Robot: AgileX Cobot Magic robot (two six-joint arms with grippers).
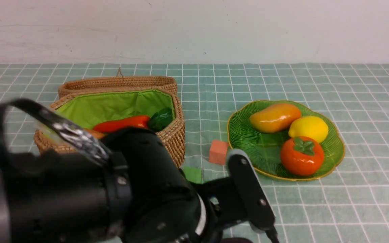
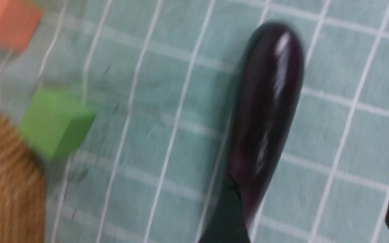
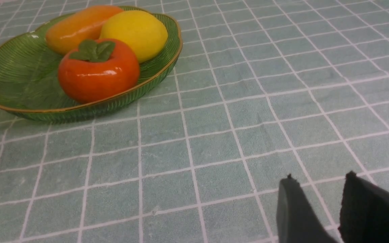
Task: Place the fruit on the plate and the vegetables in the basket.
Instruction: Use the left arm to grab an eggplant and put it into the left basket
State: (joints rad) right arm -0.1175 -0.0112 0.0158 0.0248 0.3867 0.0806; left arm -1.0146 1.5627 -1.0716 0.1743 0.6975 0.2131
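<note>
The plate (image 1: pixel 334 153) sits at the right of centre in the front view, on the table (image 1: pixel 349 209) with its green checked cloth. It holds all three fruits: the mango (image 1: pixel 275 117) toward the back left, the lemon (image 1: pixel 308 129) at the back right touching it, and the persimmon (image 1: pixel 302 156) in front, close against the lemon. The right wrist view shows the same three packed together in the upper left of its frame.

The basket (image 1: pixel 172 135) stands left of centre in the front view, lid folded back behind it. Inside, against the green lining, lies a red pepper, something dark green beside it toward the right wall. The other vegetables in there are hidden by the left arm (image 1: pixel 79 195), which fills the lower left of the frame.

Between basket and plate lie an orange cube (image 1: pixel 218 152) and, nearer the camera, a green cube (image 1: pixel 192 174), partly behind the arm.

The eggplant (image 2: pixel 265 114) is on the cloth, seen mainly in the blurred left wrist view, running from upper right down to lower centre. The left tool (image 2: pixel 311 219) is spread wide, one fingertip (image 2: pixel 226 216) overlapping the eggplant's lower end, the other at the frame's right edge; it grips nothing.

The right tool (image 3: pixel 317 202), at the lower right of its own view, hovers over bare cloth, its jaws narrowly parted and empty, well apart from the plate.
</note>
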